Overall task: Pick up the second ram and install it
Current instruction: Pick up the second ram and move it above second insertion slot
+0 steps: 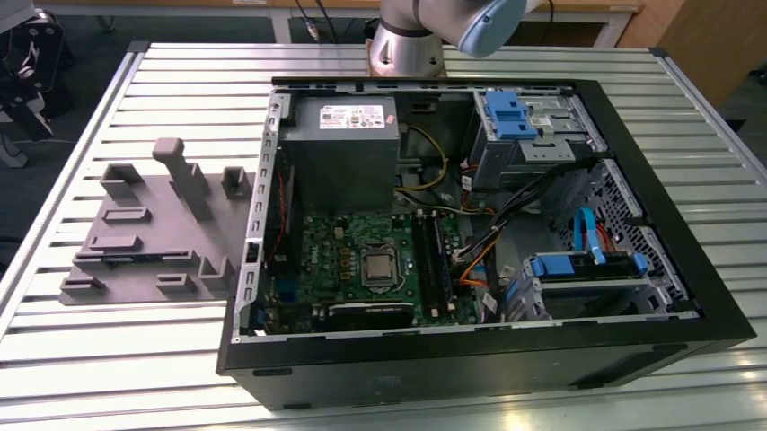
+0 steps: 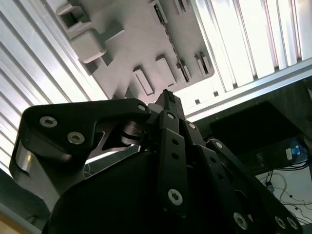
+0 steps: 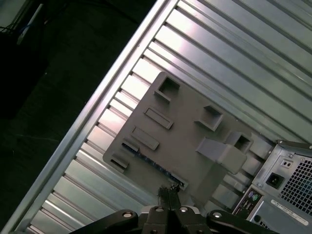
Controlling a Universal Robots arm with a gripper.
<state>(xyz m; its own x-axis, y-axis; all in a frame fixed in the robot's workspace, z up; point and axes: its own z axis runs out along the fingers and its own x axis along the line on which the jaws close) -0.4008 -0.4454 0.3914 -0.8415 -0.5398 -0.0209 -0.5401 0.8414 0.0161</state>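
My jaws are pressed together, their dark fingertips [image 3: 168, 196] meeting in a thin point in the first wrist view. I hang above a slatted metal bench [image 3: 234, 44], apart from everything on it. Below me lies a grey plastic fixture plate [image 3: 183, 129] with raised blocks and shallow pockets. The second ram [image 3: 156, 165], a slim blue-green stick, stands on its long edge in a narrow slot along one side of that plate; in the second wrist view it [image 2: 171, 41] shows as a dark strip with small chips. In the exterior view the fixture plate [image 1: 144, 233] sits on the bench at the exterior view's left, just beside an open black computer case [image 1: 480, 359]. Inside the case lie a green motherboard [image 1: 348, 260] and long black memory slots [image 1: 434, 260].
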